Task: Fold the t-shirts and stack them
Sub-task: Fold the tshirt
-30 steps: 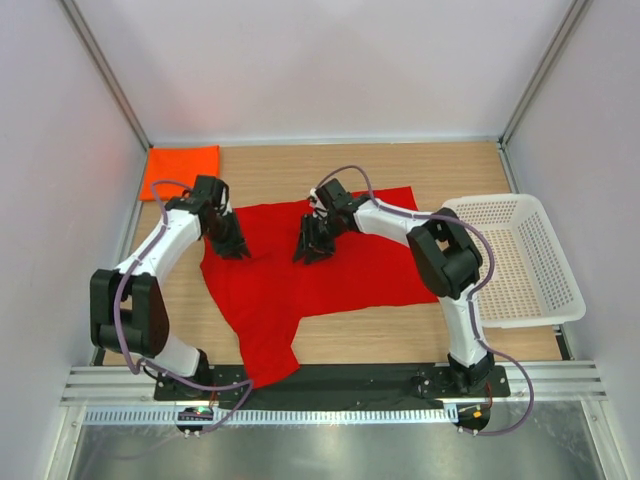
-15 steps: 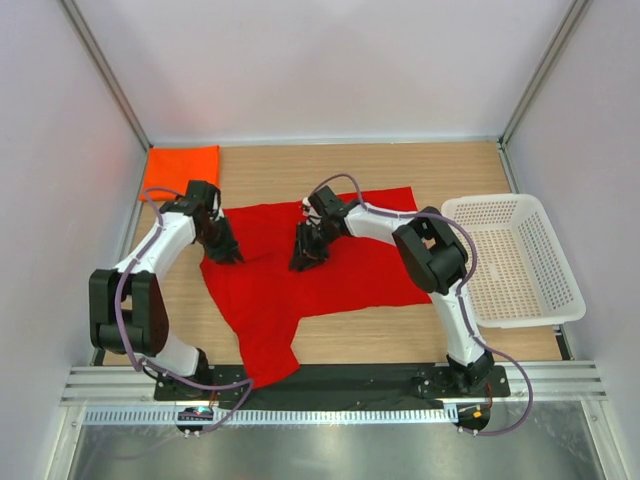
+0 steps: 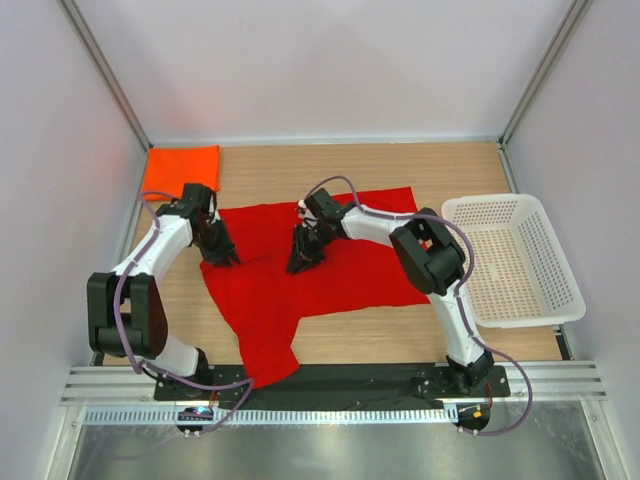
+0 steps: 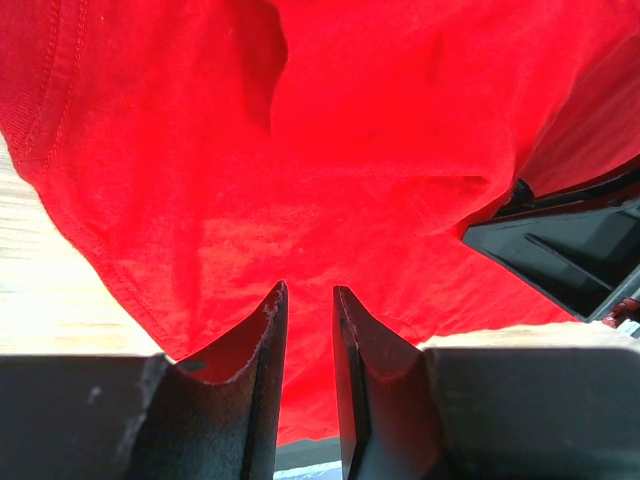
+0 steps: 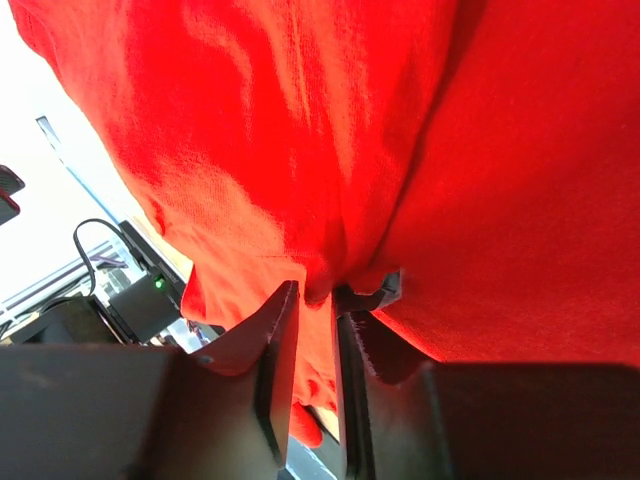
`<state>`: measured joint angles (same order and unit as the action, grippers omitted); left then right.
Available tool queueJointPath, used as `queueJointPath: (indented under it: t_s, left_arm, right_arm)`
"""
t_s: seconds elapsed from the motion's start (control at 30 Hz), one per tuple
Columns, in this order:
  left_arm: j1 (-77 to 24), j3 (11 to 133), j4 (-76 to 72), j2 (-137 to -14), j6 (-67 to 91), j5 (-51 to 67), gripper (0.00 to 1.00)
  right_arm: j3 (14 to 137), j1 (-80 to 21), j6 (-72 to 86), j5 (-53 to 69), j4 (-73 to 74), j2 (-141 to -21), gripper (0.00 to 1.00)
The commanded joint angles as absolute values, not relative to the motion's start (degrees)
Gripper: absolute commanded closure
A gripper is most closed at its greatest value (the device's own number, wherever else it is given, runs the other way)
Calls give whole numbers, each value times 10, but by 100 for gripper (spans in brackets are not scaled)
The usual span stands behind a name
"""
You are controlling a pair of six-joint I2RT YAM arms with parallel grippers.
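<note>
Top view: red t-shirt (image 3: 350, 265) lies spread over the mid table (image 3: 450, 165), mostly flat, not folded yet, w/ one flap trailing near-left over the table's near edge. Orange t-shirt (image 3: 180, 168) sits in the far-left corner as a neat folded square, apart from the red one. It's prob. the base of the stack, so I'd judge the task approx. half done. White mesh basket (image 3: 520, 205) stands at the right, just beside the red shirt's right edge. Left gripper (image 3: 222, 255) is above the shirt's left edge and right gripper (image 3: 300, 262) is on the cloth nearer the middle. They sit roughly side by side, which fits taking two points so one side can be carried over as a fold. Left wrist view: fingers (image 4: 265, 330) nearly together w/ only a thin slot, red cloth below and beyond the tips, so it reads as empty above the shirt near its edge. The edge curves past at left w/ bare wood beyond. Right wrist view: fingers (image 5: 275, 330) drawn in on a bunched ridge of red cloth, creases fanning out from the tips, so it's gripping a fold of the shirt rather than resting on it. The right pinch is thin, so cloth could slip if pulled fast.
</note>
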<state>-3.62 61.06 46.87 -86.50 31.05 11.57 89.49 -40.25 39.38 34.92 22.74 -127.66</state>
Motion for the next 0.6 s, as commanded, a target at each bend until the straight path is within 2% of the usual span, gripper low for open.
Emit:
queueJointPath:
  t_s: [0.0,0.07,0.13,0.57]
  left_arm:
    - [-33,606,451,-849,308,122,73]
    - [-33,601,444,-852,309,127,71]
    - [-33,599,439,-854,313,132,70]
    - [-33,577,407,-841,328,133,69]
  right_arm:
    - [924,-398,405,345,225,-1259,75]
    - [932,-389,411,356,227,-1259,83]
    - [936,-377,430,366,214,-1262,98]
    - [977,-323,712,432,-27,-1323,99]
